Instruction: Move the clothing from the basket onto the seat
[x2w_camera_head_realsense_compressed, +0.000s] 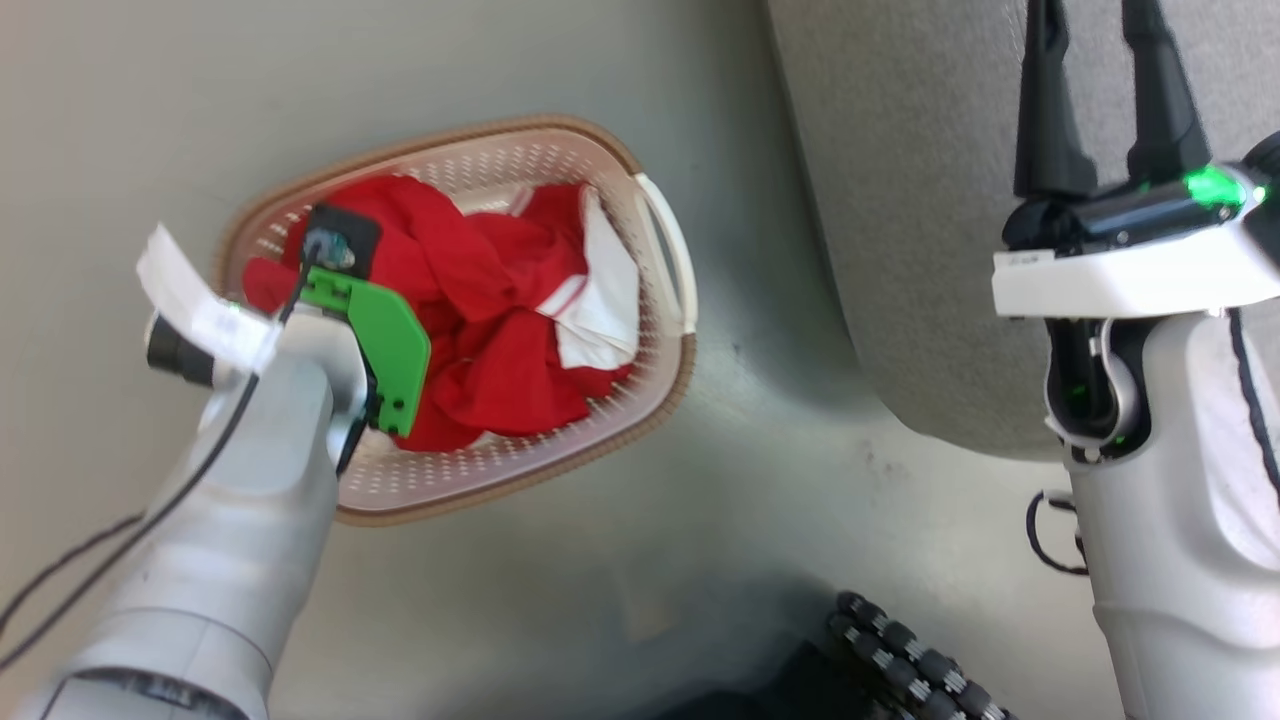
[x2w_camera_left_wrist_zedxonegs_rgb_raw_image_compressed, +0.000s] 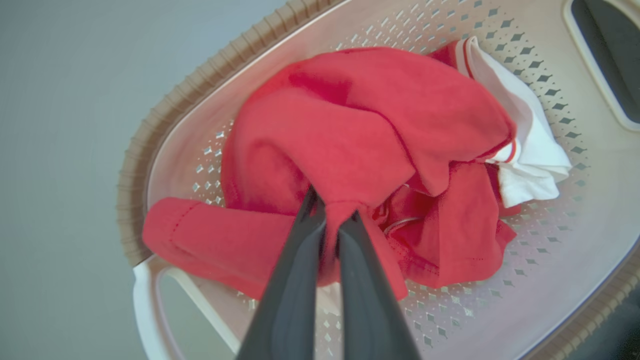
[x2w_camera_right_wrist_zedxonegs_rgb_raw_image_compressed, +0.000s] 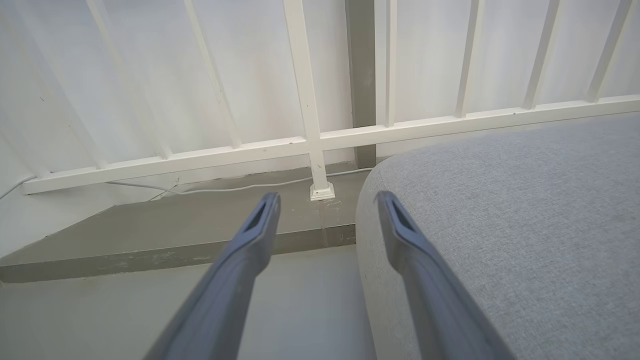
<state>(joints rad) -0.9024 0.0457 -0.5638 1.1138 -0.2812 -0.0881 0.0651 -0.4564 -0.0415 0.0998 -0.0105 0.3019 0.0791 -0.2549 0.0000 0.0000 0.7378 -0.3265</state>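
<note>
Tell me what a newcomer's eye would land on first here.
The bright red garment heaped in the cream basket on the floor, with the left end effector shut on a fold of it. Next, the right end effector, open, over the edge of the grey seat.

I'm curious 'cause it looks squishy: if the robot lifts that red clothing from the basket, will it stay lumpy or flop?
Probably flop: the red clothing lies in soft crumpled folds, and the left gripper pinches just one, so the rest should dangle. It looks thin, so probably light.
</note>
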